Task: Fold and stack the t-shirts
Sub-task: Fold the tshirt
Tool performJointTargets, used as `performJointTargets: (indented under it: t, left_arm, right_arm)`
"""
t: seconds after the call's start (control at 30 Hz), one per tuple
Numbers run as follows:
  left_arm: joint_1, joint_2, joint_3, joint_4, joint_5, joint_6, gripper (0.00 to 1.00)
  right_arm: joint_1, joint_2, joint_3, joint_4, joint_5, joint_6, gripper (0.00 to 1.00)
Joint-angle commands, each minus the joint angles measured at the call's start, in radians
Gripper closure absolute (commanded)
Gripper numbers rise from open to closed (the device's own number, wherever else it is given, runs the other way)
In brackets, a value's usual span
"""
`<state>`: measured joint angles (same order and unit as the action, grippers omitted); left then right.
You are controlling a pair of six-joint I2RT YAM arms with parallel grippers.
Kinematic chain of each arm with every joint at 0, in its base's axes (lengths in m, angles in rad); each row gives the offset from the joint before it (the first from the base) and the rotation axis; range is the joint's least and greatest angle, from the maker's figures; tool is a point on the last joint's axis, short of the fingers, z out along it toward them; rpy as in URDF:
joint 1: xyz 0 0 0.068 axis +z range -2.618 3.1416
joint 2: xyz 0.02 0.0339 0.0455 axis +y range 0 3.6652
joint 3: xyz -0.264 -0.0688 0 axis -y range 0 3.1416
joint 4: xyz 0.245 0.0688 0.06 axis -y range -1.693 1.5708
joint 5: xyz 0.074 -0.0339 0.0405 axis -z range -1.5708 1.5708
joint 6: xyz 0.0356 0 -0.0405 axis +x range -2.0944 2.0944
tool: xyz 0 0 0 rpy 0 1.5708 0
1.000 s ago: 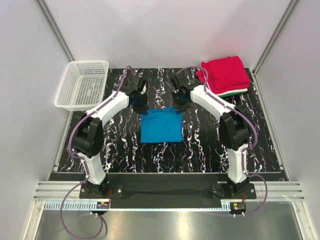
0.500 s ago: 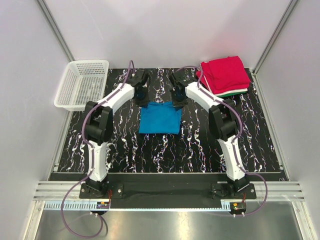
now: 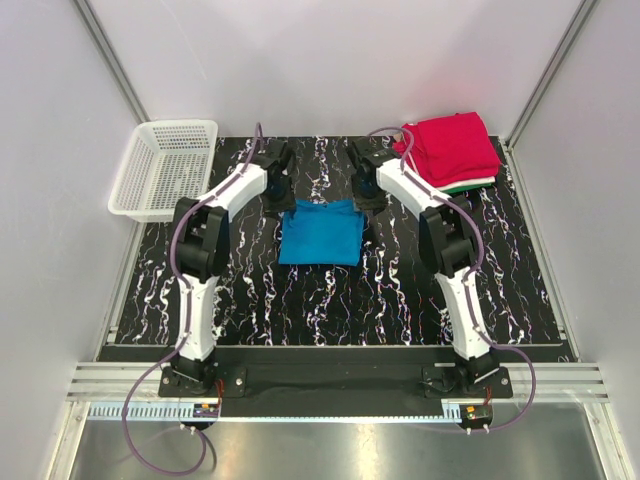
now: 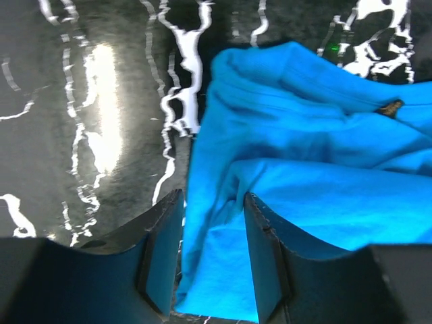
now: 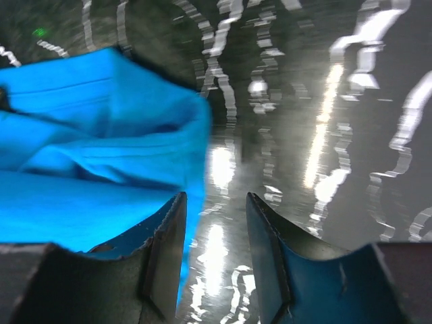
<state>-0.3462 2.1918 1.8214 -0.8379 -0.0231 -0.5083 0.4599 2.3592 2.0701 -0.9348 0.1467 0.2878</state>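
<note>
A bright blue t-shirt (image 3: 320, 232) lies folded into a rough rectangle on the black marbled table (image 3: 400, 290). My left gripper (image 3: 284, 198) is at its far left corner and my right gripper (image 3: 366, 197) at its far right corner. In the left wrist view the left gripper (image 4: 212, 199) is open, with loose blue cloth (image 4: 304, 162) lying in the gap between its fingers. In the right wrist view the right gripper (image 5: 216, 197) is open over bare table, and the blue shirt's edge (image 5: 101, 155) runs beside its left finger. Folded t-shirts are stacked at the far right, red (image 3: 452, 148) on top.
A white mesh basket (image 3: 165, 168) stands at the table's far left corner. Grey walls close in the table on three sides. Both arms reach from their bases at the near edge out to the far half of the table.
Both grippers were shut on the blue shirt's far corners and now stand open, having let go. The arms and the shirt's far edge moved slightly farther from the bases.
</note>
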Motion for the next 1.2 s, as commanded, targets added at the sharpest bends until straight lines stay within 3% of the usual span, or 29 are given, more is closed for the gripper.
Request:
performJointTargets:
  t: [0.0,0.2,0.5,0.63,1.17]
  left_arm:
    - [0.027,-0.128,-0.017,-0.010,-0.046,0.007,0.56]
    - [0.030,-0.216,-0.022,-0.009,0.015,0.004,0.58]
    - [0.021,-0.222,-0.013,0.019,0.181,-0.012,0.66]
    - [0.003,-0.190,-0.028,0.037,0.213,0.004,0.71]
    - [-0.031,-0.092,-0.125,0.094,0.209,0.040,0.74]
  right_arm:
    - [-0.047,-0.162,0.036,-0.013,0.044,-0.024,0.53]
    - [-0.050,-0.287,0.090,-0.022,-0.077,-0.009,0.58]
    - [-0.046,-0.241,0.173,-0.073,-0.249,0.086,0.67]
    - [-0.026,-0.197,0.160,-0.070,-0.259,0.100,0.67]
    - [0.039,-0.141,-0.155,0.111,-0.360,0.197,0.69]
